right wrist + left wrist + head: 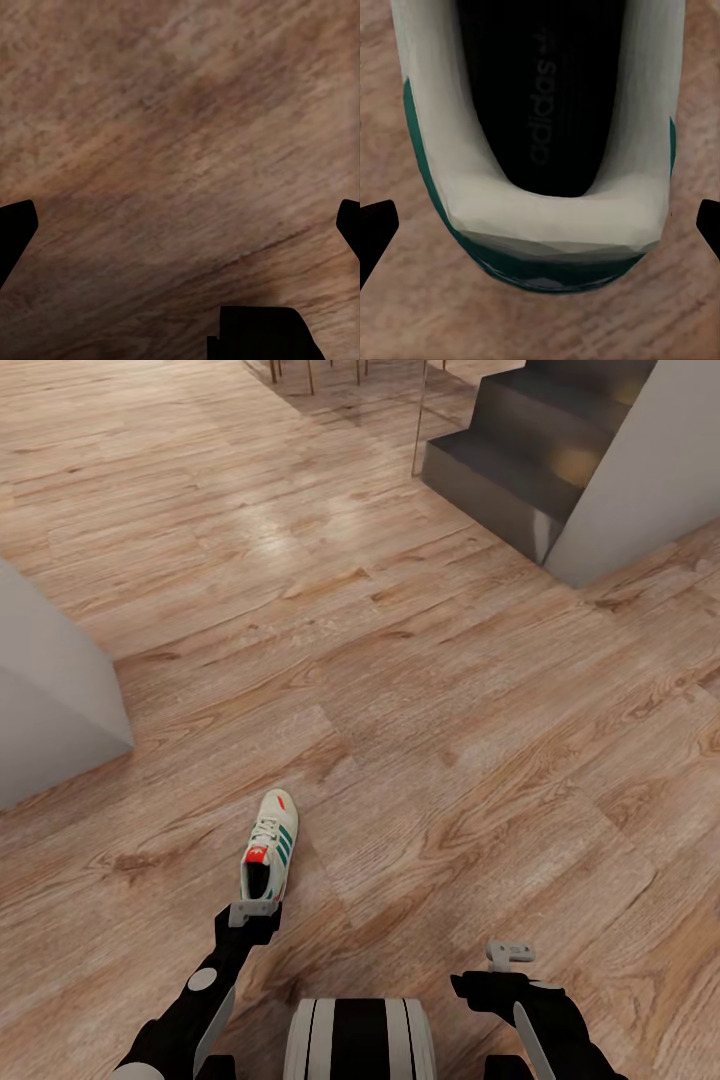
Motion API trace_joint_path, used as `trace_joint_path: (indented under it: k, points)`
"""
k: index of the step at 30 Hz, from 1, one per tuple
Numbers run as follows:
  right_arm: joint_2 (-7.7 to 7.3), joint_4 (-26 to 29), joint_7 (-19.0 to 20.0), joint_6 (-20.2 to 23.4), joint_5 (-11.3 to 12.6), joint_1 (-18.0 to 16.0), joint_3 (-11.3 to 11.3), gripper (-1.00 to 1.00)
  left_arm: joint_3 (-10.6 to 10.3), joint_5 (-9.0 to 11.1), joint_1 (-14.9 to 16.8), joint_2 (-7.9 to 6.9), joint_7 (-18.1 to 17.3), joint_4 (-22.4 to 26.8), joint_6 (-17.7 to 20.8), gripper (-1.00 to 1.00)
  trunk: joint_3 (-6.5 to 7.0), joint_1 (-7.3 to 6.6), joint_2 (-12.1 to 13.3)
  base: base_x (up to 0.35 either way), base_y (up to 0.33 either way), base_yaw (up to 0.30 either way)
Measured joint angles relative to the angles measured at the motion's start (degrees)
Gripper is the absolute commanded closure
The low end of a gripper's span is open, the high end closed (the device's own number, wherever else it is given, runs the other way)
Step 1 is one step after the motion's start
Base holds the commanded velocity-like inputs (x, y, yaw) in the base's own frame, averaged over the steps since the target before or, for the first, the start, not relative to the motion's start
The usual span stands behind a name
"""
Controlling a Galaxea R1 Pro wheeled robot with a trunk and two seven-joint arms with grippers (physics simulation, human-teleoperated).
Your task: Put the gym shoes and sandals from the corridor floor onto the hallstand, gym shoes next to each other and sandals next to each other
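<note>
One gym shoe (270,847), cream-white with green stripes and a red tongue label, lies on the corridor floor (450,710) with its toe pointing away from me. My left gripper (250,912) hangs open just over its heel. In the left wrist view the heel collar of the gym shoe (547,217) sits between the spread fingers of the left gripper (540,225), which do not touch it. My right gripper (510,952) is open over bare planks, with nothing between its fingers (180,225). The sandals and the hallstand are out of view.
A pale grey wall corner (50,700) juts in at the left. Dark steps (510,450) and a white wall (650,470) stand at the back right. Open wood floor lies between them. My own trunk (360,1040) is at the bottom edge.
</note>
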State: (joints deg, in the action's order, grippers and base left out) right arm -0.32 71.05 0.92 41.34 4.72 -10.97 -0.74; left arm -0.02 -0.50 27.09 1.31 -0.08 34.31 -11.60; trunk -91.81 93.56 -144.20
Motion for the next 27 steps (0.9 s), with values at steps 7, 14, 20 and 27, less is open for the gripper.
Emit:
trace_joint_path:
  k: [7,14,20,27]
  points:
    - [0.00,0.0,0.0,0.0,0.0,0.0,0.0,-1.00,0.1,0.1,0.0,0.00,0.0,0.0,0.0,1.00,0.00,0.00,0.0,0.000,0.000,0.000]
    - [0.00,0.0,0.0,0.0,0.0,0.0,0.0,-1.00,0.1,0.1,0.0,0.00,0.0,0.0,0.0,1.00,0.00,0.00,0.0,0.000,0.000,0.000]
    - [0.00,0.0,0.0,0.0,0.0,0.0,-0.1,-1.00,0.1,0.1,0.0,0.00,0.0,0.0,0.0,1.00,0.00,0.00,0.0,0.000,0.000,0.000]
    - [0.00,0.0,0.0,0.0,0.0,0.0,-0.1,-1.00,0.1,0.0,0.0,0.00,0.0,0.1,0.0,1.00,0.00,0.00,0.0,0.000,0.000,0.000]
